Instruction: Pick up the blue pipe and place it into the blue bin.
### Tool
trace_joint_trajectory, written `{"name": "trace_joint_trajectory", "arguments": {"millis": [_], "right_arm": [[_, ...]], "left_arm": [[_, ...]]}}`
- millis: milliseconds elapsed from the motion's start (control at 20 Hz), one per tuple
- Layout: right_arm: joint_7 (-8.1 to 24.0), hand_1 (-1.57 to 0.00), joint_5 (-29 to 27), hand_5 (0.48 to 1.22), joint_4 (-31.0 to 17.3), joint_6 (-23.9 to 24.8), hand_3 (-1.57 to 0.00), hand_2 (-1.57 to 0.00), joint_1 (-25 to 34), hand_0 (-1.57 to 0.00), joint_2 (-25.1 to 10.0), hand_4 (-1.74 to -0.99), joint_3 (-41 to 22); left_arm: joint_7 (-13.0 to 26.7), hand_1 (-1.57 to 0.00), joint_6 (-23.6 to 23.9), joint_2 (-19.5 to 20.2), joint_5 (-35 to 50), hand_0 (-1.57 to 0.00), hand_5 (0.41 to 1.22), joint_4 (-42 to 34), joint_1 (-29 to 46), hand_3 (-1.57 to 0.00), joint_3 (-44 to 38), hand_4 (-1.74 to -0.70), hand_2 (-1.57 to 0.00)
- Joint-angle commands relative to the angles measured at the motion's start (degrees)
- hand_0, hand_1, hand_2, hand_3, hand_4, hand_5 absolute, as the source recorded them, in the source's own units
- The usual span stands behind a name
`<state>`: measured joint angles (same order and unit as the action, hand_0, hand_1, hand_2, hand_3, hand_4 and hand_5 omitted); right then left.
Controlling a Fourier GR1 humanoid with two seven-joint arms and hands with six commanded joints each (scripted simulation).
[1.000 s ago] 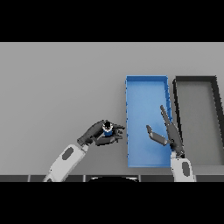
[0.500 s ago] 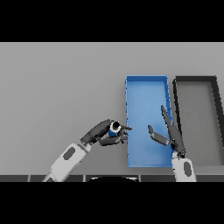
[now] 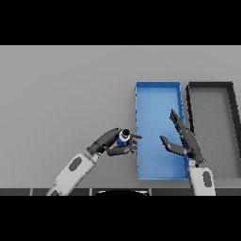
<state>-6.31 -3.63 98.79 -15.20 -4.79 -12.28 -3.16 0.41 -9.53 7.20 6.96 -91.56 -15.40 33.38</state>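
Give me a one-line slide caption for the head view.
Left hand holds the blue pipe beside the blue bin; open right hand over it.

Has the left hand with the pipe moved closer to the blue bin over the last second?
Yes. The left hand, shut on the blue pipe, has shifted right, reaching the blue bin's left wall.

Blue pipe, blue bin, black bin, grey table.

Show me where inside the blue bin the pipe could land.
The blue bin's far half, toward its back wall, is bare. The near right part is crowded by the open right hand. The left hand holds the pipe just outside the left wall.
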Motion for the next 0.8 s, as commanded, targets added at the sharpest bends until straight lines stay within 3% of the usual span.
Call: {"name": "trace_joint_trajectory", "arguments": {"millis": [0, 250, 500, 750], "right_arm": [[2.72, 0.0, -3.77, 0.584, 1.58, -2.11, 0.0, 0.0, 0.93, 0.0, -0.64, -1.242, 0.1], [14.47, 0.0, -19.6, 0.507, 10.67, -10.09, 0.0, 0.0, 6.35, 0.0, -6.68, -1.326, -1.99], [20.59, 0.0, -25.18, 0.495, 14.46, -14.15, 0.0, 0.0, 14.83, 0.0, -10.32, -1.338, -6.15], [24.42, 0.0, -24.42, 0.49, 14.19, -15.81, 0.0, 0.0, 22.28, 0.0, -8.95, -1.318, -11.01]], "left_arm": [[-0.44, -1.57, -0.39, 0.31, 0.0, -1.57, 1.221, 0.32, -0.1, -1.44, -0.21, -1.73, -1.57], [-0.57, -1.57, -0.76, 0.38, -0.49, -1.57, 1.221, 0.14, -0.08, -1.44, -0.04, -1.73, -1.57], [0.23, -1.57, -0.81, 0.39, -1.08, -1.57, 1.221, 0.24, -0.57, -1.44, -0.27, -1.73, -1.57], [0.29, -1.57, -1.17, 0.08, -1.53, -1.57, 1.221, -0.67, 0.14, -1.44, 0.46, -1.73, -1.57]]}}
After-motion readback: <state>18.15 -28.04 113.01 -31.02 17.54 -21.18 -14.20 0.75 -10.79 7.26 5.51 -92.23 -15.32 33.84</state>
